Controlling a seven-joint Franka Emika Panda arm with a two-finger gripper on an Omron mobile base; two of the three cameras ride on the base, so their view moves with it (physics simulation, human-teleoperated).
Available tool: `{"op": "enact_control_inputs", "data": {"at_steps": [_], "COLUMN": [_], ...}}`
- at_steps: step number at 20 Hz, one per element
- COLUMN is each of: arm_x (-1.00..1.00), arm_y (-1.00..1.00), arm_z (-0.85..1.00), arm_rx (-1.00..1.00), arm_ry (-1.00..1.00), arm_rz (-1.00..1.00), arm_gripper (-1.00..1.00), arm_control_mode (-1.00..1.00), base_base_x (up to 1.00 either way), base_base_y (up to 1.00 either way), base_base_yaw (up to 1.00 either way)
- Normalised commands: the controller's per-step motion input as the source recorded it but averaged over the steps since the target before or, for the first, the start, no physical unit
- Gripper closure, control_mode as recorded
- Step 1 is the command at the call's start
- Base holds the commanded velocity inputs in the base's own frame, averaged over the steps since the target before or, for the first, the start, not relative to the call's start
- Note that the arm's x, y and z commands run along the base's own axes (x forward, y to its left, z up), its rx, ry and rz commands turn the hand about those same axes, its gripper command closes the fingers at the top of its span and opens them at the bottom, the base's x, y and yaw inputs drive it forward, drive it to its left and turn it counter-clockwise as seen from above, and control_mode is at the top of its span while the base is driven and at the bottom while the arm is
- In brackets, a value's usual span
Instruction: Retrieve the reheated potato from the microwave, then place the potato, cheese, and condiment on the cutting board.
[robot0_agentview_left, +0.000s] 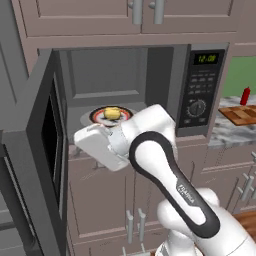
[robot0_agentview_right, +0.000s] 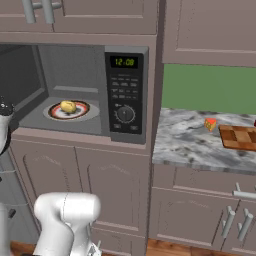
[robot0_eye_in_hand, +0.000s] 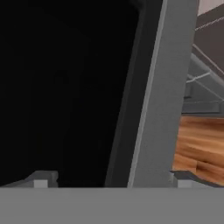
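— What's going on at the big grey-black microwave (robot0_agentview_right: 125, 95) with the green clock and round dial?

— Its dark glass door (robot0_agentview_left: 42, 150) is hanging wide open to the left, and the small pale-yellow rounded potato (robot0_agentview_left: 112, 113) is sitting in the middle of a round red-rimmed plate (robot0_agentview_right: 82, 113) inside the cavity.

— And the white arm's two-finger gripper (robot0_eye_in_hand: 111, 179)?

— It's pointing at that open door. From the hand camera the two pale grey finger tips (robot0_eye_in_hand: 41, 178) are standing far apart, one at each lower corner, with the door's black glass and its grey edge in front of them. The jaws are spread as wide as they go and are carrying nothing.

— Where's everything else lying?

— Over on the grey marbled counter (robot0_agentview_right: 185, 142) to the right of the microwave. The small orange-yellow wedge of cheese (robot0_agentview_right: 210, 123) is resting just beside the left end of the checkered wooden cutting board (robot0_agentview_right: 240, 137), not on it. The small upright red condiment bottle (robot0_agentview_left: 245, 95) is standing behind the board, near the green wall
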Motion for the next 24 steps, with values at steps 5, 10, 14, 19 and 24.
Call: {"op": "enact_control_inputs", "data": {"at_steps": [5,10,14,19,24], "arm_x": [0.23,0.25,0.21,0.46,0.56], "arm_y": [-0.51,-0.55,-0.56,-0.43,-0.32], "arm_z": [0.14,0.05,-0.09,-0.02,0.07], "arm_rx": [-0.25,-0.18,-0.11,-0.02,-0.04], "arm_ry": [-0.32,-0.41,-0.57,-0.38,-0.07], "arm_rz": [0.05,0.12,0.21,0.1,-0.01], "arm_gripper": [-1.0,-1.0,-1.0,-1.0,-1.0], "arm_control_mode": [-1.0,-1.0,-1.0,-1.0,-1.0], "base_base_x": [0.0,0.0,0.0,0.0,0.0], "base_base_y": [0.0,0.0,0.0,0.0,0.0], "base_base_yaw": [0.0,0.0,0.0,0.0,0.0]}}
